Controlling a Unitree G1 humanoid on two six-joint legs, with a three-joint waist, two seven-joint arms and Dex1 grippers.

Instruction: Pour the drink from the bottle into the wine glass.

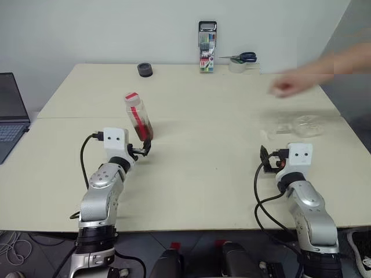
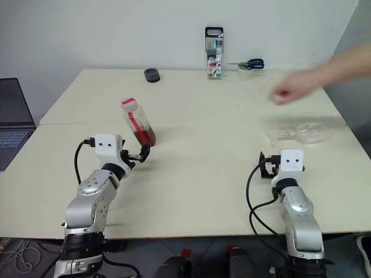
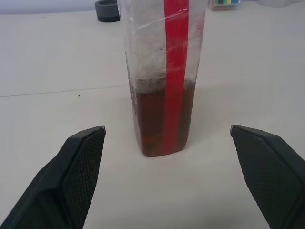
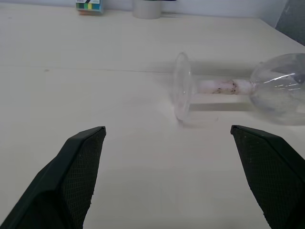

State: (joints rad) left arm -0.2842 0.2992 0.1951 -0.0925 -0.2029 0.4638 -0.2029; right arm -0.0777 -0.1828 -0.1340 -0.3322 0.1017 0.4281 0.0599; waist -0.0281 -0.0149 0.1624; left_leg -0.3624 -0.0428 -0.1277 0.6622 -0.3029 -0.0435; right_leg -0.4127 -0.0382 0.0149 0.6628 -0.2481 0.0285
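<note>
My left end effector [image 1: 146, 148] is spread wide, its fingers [image 3: 71, 171] apart and holding nothing, level just above the desk [image 1: 203, 162]. The one bottle [image 1: 138, 117] stands just ahead of it, between the fingertips' line but untouched, tilted as seen from my head, white cap with red tape [image 1: 131, 97] on top, red label band down its side. The drink [image 3: 157, 119] fills its lower part. My right end effector [image 1: 268, 160] is likewise wide apart and empty. The one wine glass [image 4: 228, 90] lies on its side a little ahead of it and toward the desk's right edge, foot [image 4: 182, 90] facing my fingers, bowl [image 4: 281, 93] farther right.

Between the bottle and the glass the desk is bare and wide. A person's hand [image 1: 287, 86] reaches in over the right far part, above the glass. Along the far edge: one black round thing [image 1: 145, 70], one upright pen pack [image 1: 207, 47], one pair of scissors [image 1: 240, 57]. A laptop [image 1: 10, 113] sits beyond the left edge.
</note>
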